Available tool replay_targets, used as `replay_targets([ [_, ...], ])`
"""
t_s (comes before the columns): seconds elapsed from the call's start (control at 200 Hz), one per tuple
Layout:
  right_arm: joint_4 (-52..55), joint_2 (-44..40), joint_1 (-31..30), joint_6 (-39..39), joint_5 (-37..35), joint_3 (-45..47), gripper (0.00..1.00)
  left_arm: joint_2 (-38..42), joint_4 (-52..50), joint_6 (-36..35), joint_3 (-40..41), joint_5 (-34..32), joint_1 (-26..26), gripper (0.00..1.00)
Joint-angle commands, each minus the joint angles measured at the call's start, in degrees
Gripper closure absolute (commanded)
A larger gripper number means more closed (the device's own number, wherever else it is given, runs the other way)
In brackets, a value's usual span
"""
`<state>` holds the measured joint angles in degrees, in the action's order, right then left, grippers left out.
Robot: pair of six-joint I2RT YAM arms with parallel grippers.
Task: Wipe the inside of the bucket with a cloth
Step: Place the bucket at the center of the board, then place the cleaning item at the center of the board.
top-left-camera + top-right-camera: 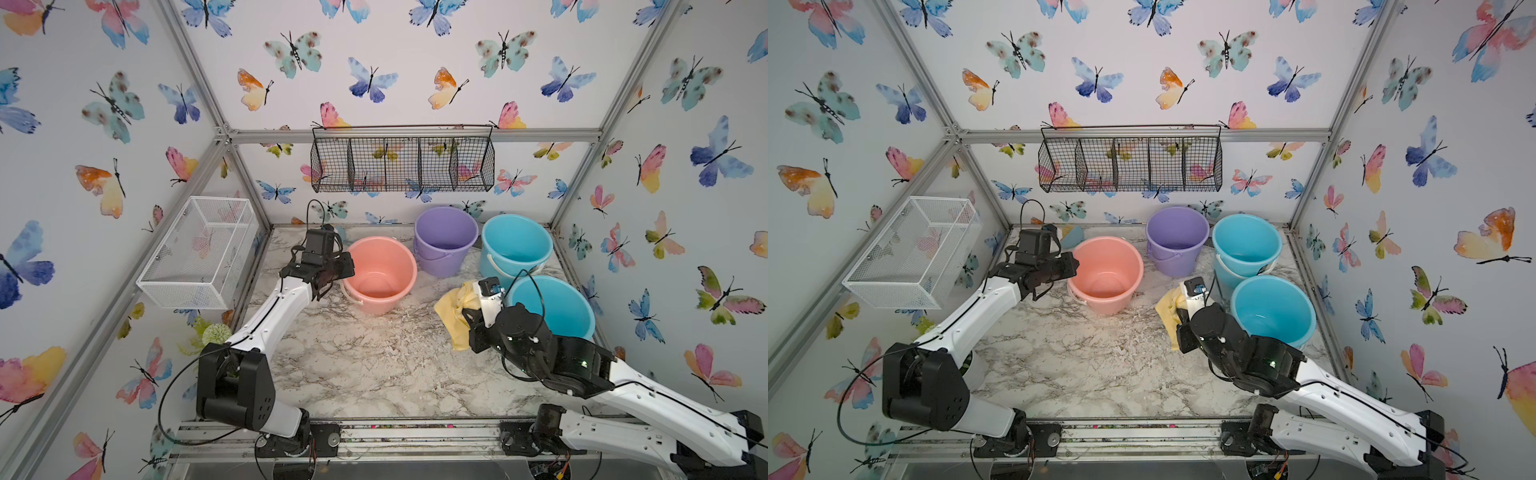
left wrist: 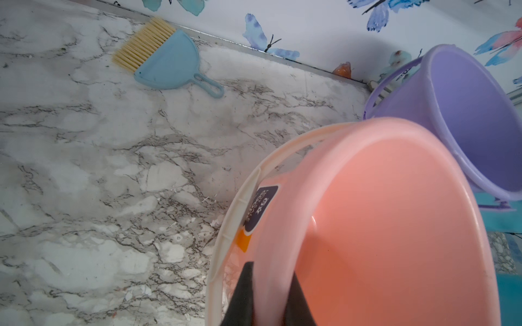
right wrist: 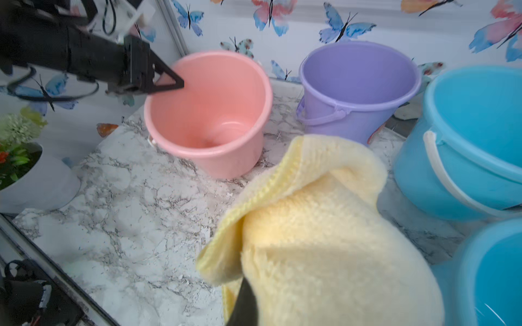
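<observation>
The pink bucket (image 1: 380, 274) (image 1: 1106, 272) stands at the middle back of the marble table, mouth up and empty. My left gripper (image 1: 347, 266) (image 2: 271, 271) is shut on its left rim, one finger inside the wall and one outside, as the right wrist view shows (image 3: 175, 81). The pale yellow cloth (image 1: 453, 311) (image 1: 1167, 309) (image 3: 324, 240) hangs bunched from my right gripper (image 1: 467, 307), which is shut on it above the table, right of the pink bucket (image 3: 209, 113). The cloth hides most of the right fingers (image 3: 245, 304).
A purple bucket (image 1: 446, 245) and two blue buckets (image 1: 515, 245) (image 1: 552, 307) stand close at the back right. A blue hand brush (image 2: 166, 62) lies by the back wall. A white wire basket (image 1: 199, 253) hangs on the left wall, a black one (image 1: 403, 162) on the back wall. A potted plant (image 3: 28, 175) sits front left.
</observation>
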<state>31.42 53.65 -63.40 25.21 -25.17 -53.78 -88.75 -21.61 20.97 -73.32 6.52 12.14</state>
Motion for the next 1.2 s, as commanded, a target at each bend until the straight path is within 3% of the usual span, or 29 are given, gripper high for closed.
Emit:
replay_targets([
  [0.0,-2.0,3.2,-0.1,2.4,5.1,1.9,0.98,-4.2,-1.0,0.1,-5.1,3.2,-1.9,1.00],
  [0.175,-7.2,8.9,0.0,2.3,10.2,4.7,0.98,-8.4,0.4,1.8,-8.0,5.2,-3.3,1.00],
  [0.29,-12.7,12.5,0.4,2.4,13.5,7.4,0.98,-10.4,0.4,2.3,-9.6,5.8,-3.4,0.93],
  [0.586,-24.4,24.1,3.6,2.4,23.6,11.3,0.97,-11.4,-1.7,1.1,-10.5,5.8,-3.8,0.59],
  [0.761,-25.4,30.8,4.4,2.5,24.6,10.8,0.92,-9.4,-3.0,-0.2,-10.2,4.2,-4.4,0.41],
  [0.966,-21.0,35.6,4.6,2.3,23.1,7.3,0.64,-5.9,-4.6,-1.1,-10.4,3.3,-4.5,0.28],
  [1.046,-19.9,35.0,4.6,2.4,22.3,6.1,0.40,-4.2,-4.7,-1.2,-10.1,3.8,-4.5,0.25],
  [1.196,-17.0,32.5,4.6,1.8,20.2,3.5,0.16,-0.6,-4.3,-0.7,-8.7,4.4,-4.5,0.21],
])
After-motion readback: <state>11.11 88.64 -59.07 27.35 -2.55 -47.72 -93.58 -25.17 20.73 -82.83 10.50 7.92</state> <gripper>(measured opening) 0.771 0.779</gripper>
